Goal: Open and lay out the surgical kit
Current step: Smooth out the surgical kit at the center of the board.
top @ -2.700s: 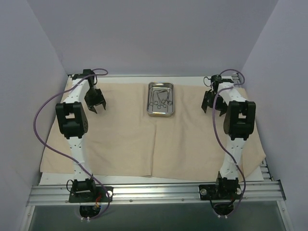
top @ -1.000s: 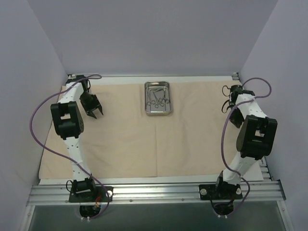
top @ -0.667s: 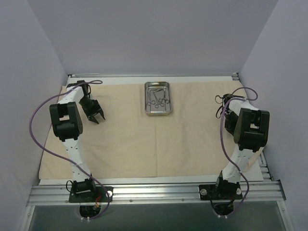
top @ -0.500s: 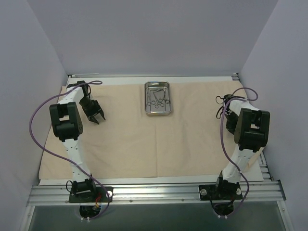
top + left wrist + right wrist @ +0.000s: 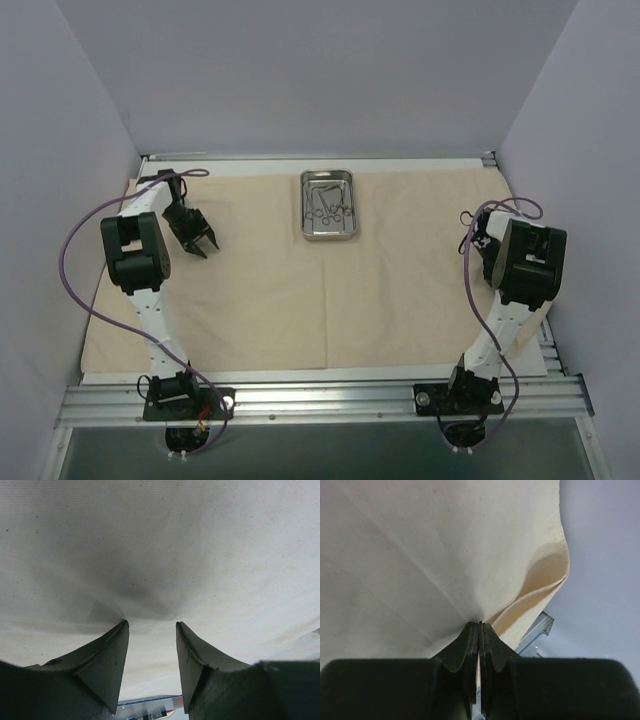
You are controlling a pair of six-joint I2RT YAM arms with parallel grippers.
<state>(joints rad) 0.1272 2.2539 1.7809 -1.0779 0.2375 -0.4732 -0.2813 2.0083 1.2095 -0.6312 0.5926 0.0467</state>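
Tension matters: your right jaws pinch the cloth wrap (image 5: 420, 555) near the tabletop's right edge, left jaws spread, so pull outward evenly.

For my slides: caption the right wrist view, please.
Right claw shut on a tented fold of the beige cloth wrap.

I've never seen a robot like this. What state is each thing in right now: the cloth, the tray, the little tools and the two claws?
cloth: spread out flat, with its right edge pinched into folds.
tray: standing on the cloth at the far middle, with the tools in it.
forceps: lying together inside the tray, not yet laid out.
left gripper: open, empty, low over the cloth.
right gripper: shut on the cloth near its right edge.
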